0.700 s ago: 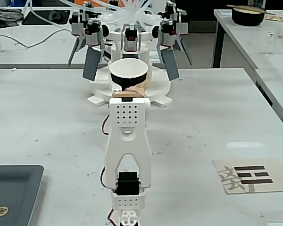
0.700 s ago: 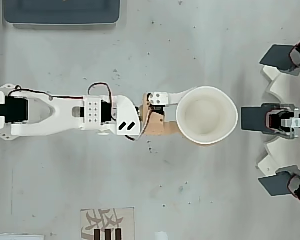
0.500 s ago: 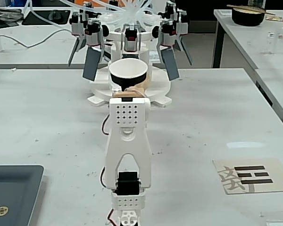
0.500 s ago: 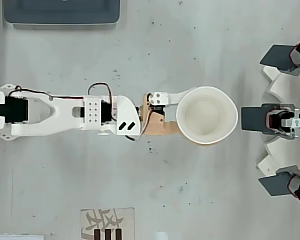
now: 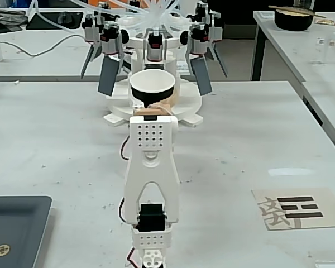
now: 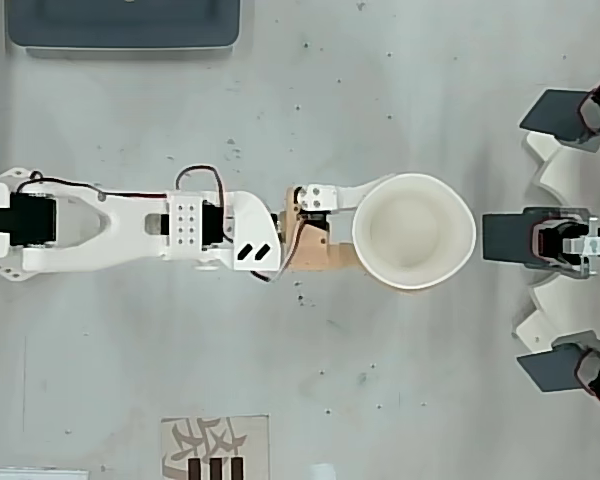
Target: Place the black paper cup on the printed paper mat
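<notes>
The tool (image 6: pixel 380 238) is wrapped around the cup (image 6: pixel 413 231) and grips it, so the cup stays upright with its open top facing up. The cup is well apart from the mat (image 6: pixel 214 447), which lies flat on the bench (image 6: pixel 400 90), waiting.

We see the black paper cup (image 6: pixel 413 243) standing upright with its white inside facing up, held at the end of the arm. The printed paper mat (image 5: pixel 299 207) lies flat on the tabletop, well apart from the cup, pale with dark bars and a grey figure.
</notes>
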`<act>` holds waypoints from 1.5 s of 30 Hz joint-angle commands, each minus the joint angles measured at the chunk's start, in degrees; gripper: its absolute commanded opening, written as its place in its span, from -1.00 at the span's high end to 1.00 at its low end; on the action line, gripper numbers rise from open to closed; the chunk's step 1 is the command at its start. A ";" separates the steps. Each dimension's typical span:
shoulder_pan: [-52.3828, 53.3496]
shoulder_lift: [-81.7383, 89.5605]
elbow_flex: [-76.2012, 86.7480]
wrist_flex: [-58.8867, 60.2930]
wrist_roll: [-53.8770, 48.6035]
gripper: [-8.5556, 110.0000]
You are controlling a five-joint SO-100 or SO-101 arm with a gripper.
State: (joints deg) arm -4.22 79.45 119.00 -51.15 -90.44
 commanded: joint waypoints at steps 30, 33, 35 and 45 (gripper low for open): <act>-0.09 13.97 10.11 -1.23 -0.18 0.69; -0.09 17.23 13.45 -1.32 -0.18 0.69; 0.00 19.78 16.52 -1.58 -0.18 0.69; 2.90 34.01 35.33 -5.10 -0.18 0.68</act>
State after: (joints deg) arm -2.81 108.46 152.67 -53.44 -90.97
